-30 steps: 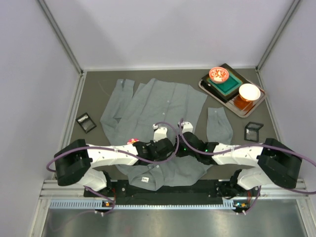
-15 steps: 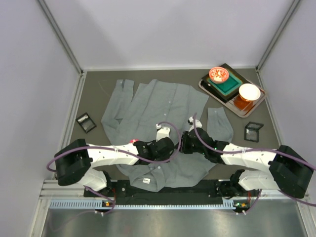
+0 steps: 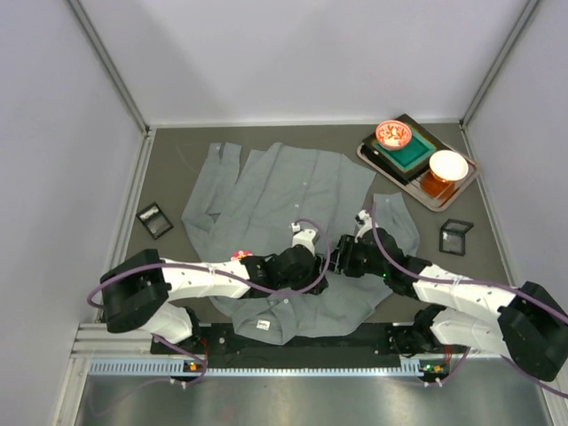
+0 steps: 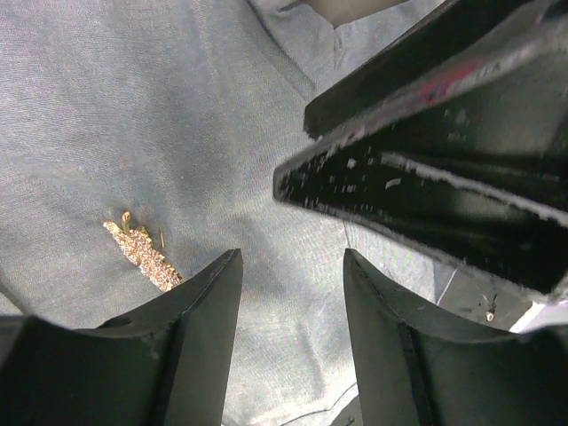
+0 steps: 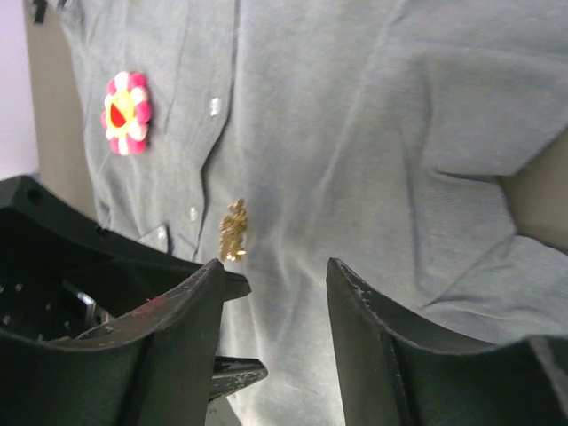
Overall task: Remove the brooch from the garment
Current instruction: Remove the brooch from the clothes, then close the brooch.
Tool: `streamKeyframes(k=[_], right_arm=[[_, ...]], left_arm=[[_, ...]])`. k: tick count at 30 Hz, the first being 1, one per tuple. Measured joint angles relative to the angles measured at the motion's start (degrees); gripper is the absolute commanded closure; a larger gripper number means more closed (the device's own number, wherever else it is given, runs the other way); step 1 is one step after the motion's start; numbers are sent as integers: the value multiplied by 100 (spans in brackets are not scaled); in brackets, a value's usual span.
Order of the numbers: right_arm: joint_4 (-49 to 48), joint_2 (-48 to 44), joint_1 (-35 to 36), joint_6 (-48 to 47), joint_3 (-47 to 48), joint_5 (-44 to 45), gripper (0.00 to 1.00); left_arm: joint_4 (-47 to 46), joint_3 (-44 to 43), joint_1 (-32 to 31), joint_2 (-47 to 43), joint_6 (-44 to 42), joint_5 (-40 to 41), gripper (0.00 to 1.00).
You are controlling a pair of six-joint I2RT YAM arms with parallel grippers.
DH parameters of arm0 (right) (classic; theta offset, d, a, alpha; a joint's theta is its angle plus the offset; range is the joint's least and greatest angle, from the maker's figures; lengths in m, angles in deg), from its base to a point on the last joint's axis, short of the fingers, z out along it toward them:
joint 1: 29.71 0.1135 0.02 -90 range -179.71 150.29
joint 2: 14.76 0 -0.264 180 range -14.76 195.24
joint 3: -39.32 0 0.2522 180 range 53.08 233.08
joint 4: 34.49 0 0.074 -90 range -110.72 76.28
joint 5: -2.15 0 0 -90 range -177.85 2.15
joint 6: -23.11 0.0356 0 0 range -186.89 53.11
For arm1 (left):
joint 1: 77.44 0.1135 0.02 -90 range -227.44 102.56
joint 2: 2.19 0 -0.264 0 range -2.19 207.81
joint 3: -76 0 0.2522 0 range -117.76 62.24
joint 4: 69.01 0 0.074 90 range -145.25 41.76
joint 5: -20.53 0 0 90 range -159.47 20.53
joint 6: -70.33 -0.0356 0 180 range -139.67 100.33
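Left tool [image 4: 291,266] and right tool [image 5: 273,268] are standing released, empty. Gold brooch [image 5: 233,230] is sitting on limp shirt [image 5: 355,133], seemingly light and stiff; pinching its edges looks advisable.

Plain grey garment [image 3: 284,182], gold brooch [image 5: 233,230], flower pin [image 5: 126,112] — pink petals, yellow-and-red centre, black jaws

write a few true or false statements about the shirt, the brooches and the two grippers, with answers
1. A gold brooch is on the grey shirt. True.
2. The left gripper is shut on the gold brooch. False: its jaws stand apart, with only cloth showing between them.
3. A pink flower brooch is on the shirt too. True.
4. The right gripper holds the flower brooch. False: it is open and holds nothing.
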Motion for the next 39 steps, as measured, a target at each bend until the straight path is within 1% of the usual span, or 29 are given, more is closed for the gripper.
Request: streamKeyframes(k=[1,3,6,7,9,10,11,13,14,16,18,22,25,27,29,30,38,39], right_arm=[[-24,-11,-2,-15,-2,-98,47],[-214,76,-2,-74,-2,-402,46],[-476,407,-2,-144,2,-804,48],[-538,507,-2,-149,2,-905,50],[-605,619,42,-179,4,-1021,51],[-614,654,83,-203,15,-1043,51],[-627,688,142,-219,35,-1062,52],[-597,833,374,-258,184,-1040,55],[-595,927,494,-278,286,-1034,57],[-625,1102,664,-286,474,-1008,58],[-704,1241,748,-286,557,-964,58],[-680,1578,839,-308,671,-826,59],[-638,1799,866,-354,811,-730,61],[-640,1912,876,-385,911,-708,66],[-643,1976,901,-396,992,-691,68],[-640,2002,914,-396,1029,-686,72],[-516,2096,944,-337,1071,-581,79],[-494,2096,944,-330,1071,-560,84]], left_arm=[[2,0,0,-17,-4,-7,45],[2,37,0,-144,-7,-4,44],[52,341,0,-861,2,114,44],[105,442,-2,-1165,7,216,43],[210,603,0,-1674,63,455,41],[295,671,2,-1906,94,605,39],[407,704,7,-2072,138,763,34],[708,721,37,-2256,254,1084,32],[863,721,66,-2280,332,1228,32],[1165,721,210,-2218,463,1401,31],[1373,721,448,-2059,577,1434,32],[1462,787,807,-1757,671,1392,35],[1451,839,824,-1659,678,1327,36],[1447,841,824,-1596,693,1290,36],[1445,863,824,-1545,702,1261,36],[1445,885,824,-1534,715,1246,36],[1443,990,824,-1484,817,1204,36],[1432,990,824,-1458,820,1202,36]])
